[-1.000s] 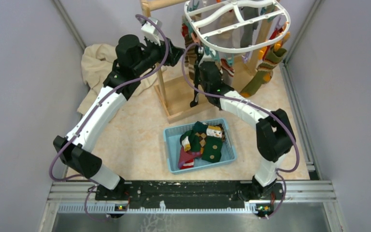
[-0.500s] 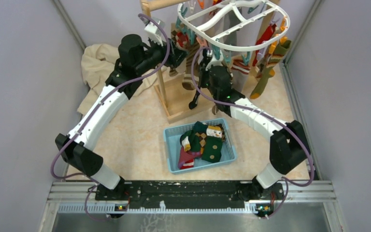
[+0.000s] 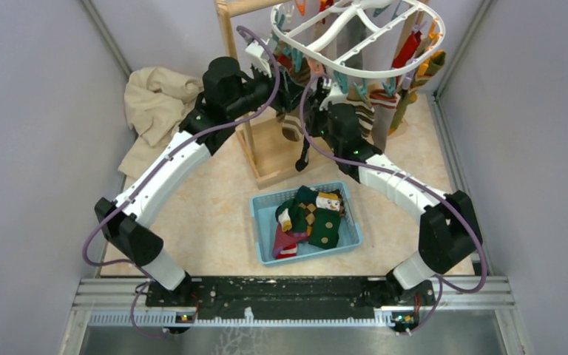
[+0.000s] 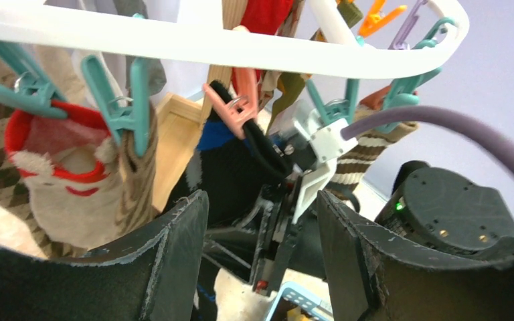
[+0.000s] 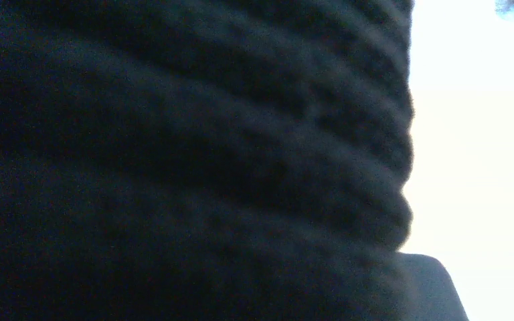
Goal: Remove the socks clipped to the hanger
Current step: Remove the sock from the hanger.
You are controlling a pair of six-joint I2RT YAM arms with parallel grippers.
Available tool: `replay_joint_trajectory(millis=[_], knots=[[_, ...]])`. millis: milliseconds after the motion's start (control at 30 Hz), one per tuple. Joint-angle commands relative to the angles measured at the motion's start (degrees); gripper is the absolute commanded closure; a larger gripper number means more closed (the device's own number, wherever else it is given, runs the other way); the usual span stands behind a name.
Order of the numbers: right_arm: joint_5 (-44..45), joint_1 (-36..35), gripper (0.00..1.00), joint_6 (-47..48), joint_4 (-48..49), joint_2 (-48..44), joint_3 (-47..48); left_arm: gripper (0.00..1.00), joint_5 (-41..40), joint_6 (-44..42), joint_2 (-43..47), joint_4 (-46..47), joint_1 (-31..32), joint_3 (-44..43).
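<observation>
ok so the left gripper is moving right under the near rim of the hanger; its fingers are about half open with nothing between them; the thing closest to that gap is a black sock with a blue band, hanging from a pink clip just past the fingertips, not touching them as far as I can see; off to the left finger's side there's a red and cream sock on a teal clip, with an argyle one at the edge behind it.

the right gripper comes in from the other side, right beside that same black sock; its fingers are closed all the way; its own camera shows nothing but dark ribbed knit pressed up against the lens, so it looks like it has the black sock pinched; from above, a dark strip dangles below it over the wooden stand.

the hanger itself is a white oval frame with cross bars, up at the far end of the table above the stand; the socks crowd along its rim: brown stripes, red, olive green, all dangling from teal, pink and orange clips; a few loose socks lie piled in a blue basket on the table between the two arms, dark green, argyle, one with a snowman face; a beige cloth is bunched up at the far left.
</observation>
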State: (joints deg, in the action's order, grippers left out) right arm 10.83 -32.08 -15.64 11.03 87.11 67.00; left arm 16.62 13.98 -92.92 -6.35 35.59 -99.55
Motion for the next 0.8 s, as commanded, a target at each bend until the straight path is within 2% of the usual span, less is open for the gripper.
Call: replay_joint_trajectory(millis=[0,400,767], knots=[[-3.3,0.3,1.00,-0.3,4.9,-2.9,-0.8,0.34,-2.0,1.8,-1.6,1.4,1.8,-3.8],[-6.2,0.3,1.00,0.0,9.8,-5.5,-5.5,0.35,-8.8,6.6,-6.1,1.7,2.8,-7.1],[-7.7,0.3,1.00,1.3,9.4,-5.8,-5.3,0.35,-9.5,11.1,-10.5,4.3,2.9,-9.8]])
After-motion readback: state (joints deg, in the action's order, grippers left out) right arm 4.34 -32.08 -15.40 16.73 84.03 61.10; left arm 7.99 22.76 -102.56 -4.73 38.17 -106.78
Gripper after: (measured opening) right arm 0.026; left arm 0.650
